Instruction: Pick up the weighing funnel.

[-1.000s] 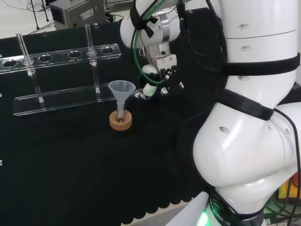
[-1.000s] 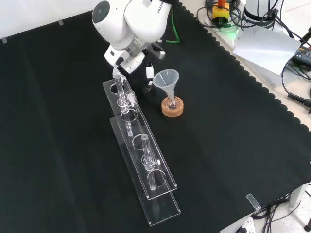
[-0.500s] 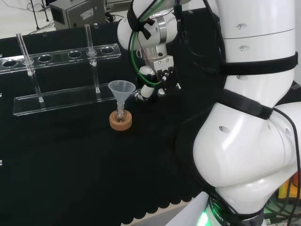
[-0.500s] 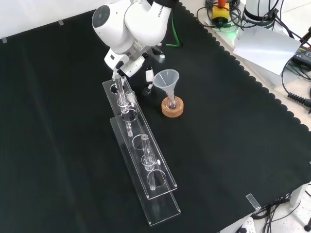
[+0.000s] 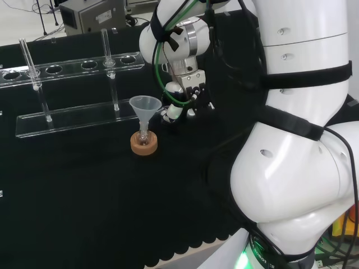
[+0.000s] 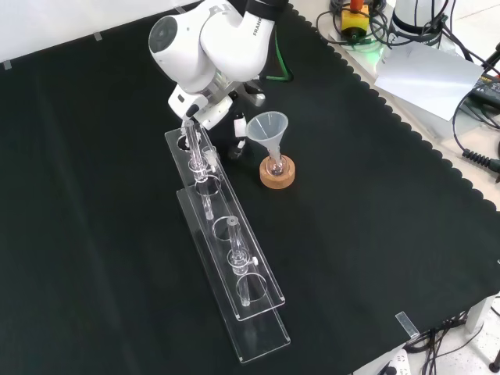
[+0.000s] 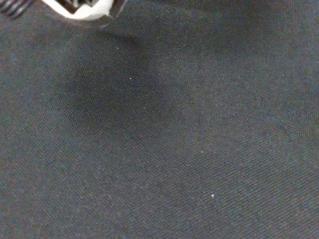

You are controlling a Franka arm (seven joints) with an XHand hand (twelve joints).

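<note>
Robot hand [image 5: 188,96], grip impossible to tell, hovers so near the funnel [image 5: 145,105] that a sideways nudge could topple it

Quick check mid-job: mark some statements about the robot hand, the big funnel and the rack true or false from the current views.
1. The funnel stands mouth up with its stem in a small flask on a cork ring. True.
2. In the head view the robot hand is to the left of the funnel. False: it is close by on the funnel's right.
3. The clear rack holds no tubes. False: glass tubes stand upright in it.
4. The bench cloth is black. True.
</note>
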